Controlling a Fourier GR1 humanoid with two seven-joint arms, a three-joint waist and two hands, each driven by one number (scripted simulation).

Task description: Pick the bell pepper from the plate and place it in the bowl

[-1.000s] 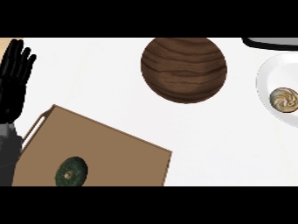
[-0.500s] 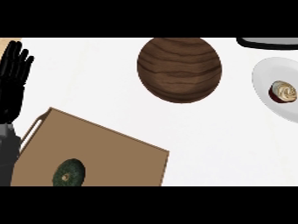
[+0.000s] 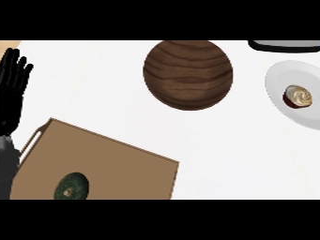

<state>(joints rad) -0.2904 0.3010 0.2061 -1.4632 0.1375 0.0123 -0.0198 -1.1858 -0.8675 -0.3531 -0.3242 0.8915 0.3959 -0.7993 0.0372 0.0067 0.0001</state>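
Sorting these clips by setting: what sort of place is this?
Probably a kitchen counter: a round dark wooden bowl, a white plate holding a small food item, and a brown wooden tray lie on a white top.

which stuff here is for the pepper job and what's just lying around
For the job:
- white plate
- small item on the plate, presumably the bell pepper
- wooden bowl

Lying about:
- tray
- round green vegetable on the tray
- dark object at top edge
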